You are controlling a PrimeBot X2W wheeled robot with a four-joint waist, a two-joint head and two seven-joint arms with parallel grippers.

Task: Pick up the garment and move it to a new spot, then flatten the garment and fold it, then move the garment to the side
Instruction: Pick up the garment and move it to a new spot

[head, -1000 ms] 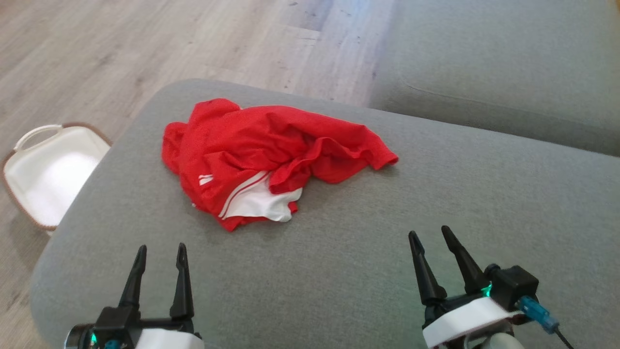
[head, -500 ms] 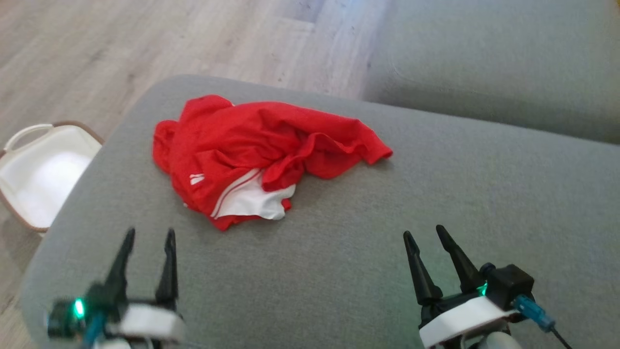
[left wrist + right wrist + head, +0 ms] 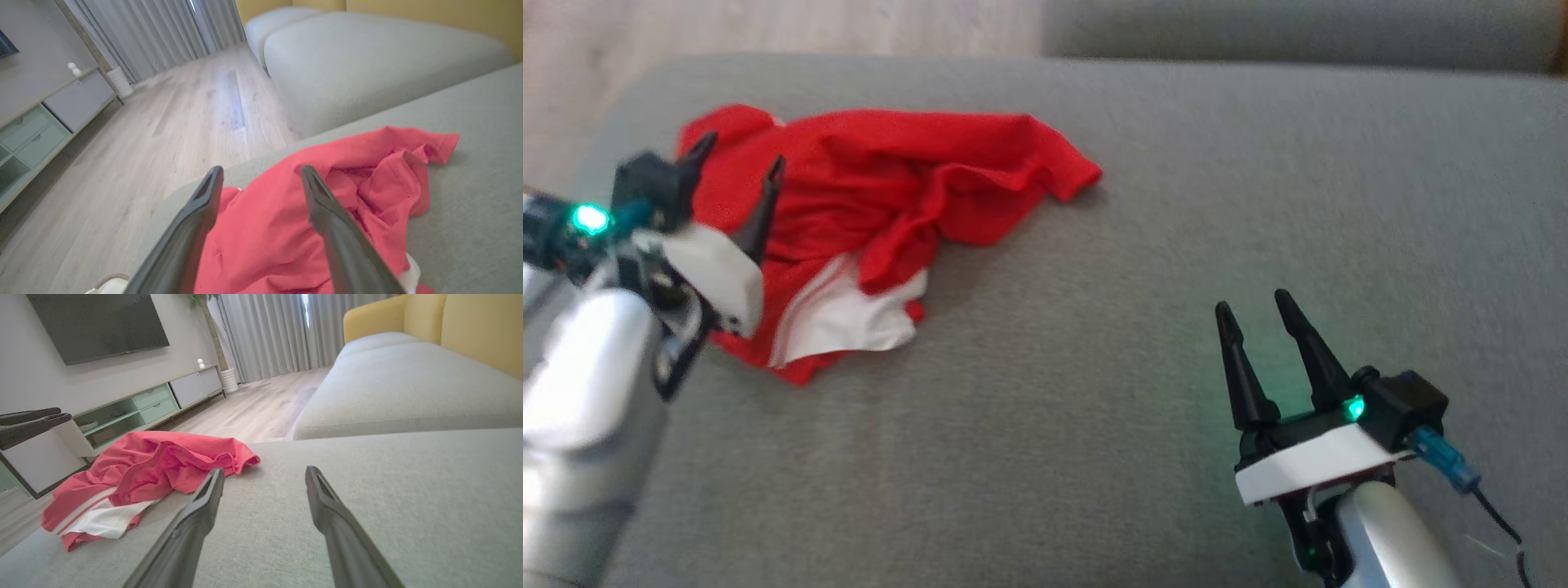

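A crumpled red garment [image 3: 890,188] with a white panel and stripes lies on the grey cushion [image 3: 1094,343], toward its far left. In the left wrist view the red garment [image 3: 278,228] spreads under and between the fingers. My left gripper [image 3: 739,167] hangs open above the garment's left part, nothing between its fingers. My right gripper [image 3: 1254,314] stands open over bare cushion, well to the right of the garment. The right wrist view has the garment [image 3: 155,469] off to the left of my right gripper [image 3: 263,475], with the left gripper's fingers [image 3: 32,420] at the left edge.
Wood floor [image 3: 163,122] lies beyond the cushion's far edge. A second grey sofa section [image 3: 367,57] stands behind, with yellow backrests [image 3: 449,326]. A TV unit [image 3: 143,408] runs along the far wall. A white basket rim [image 3: 110,286] peeks below the cushion's left end.
The head camera has tilted and shifted, so the whole scene sits higher and further left. My left arm has risen and reached forward over the garment's left side. The right gripper stays open over bare cushion.
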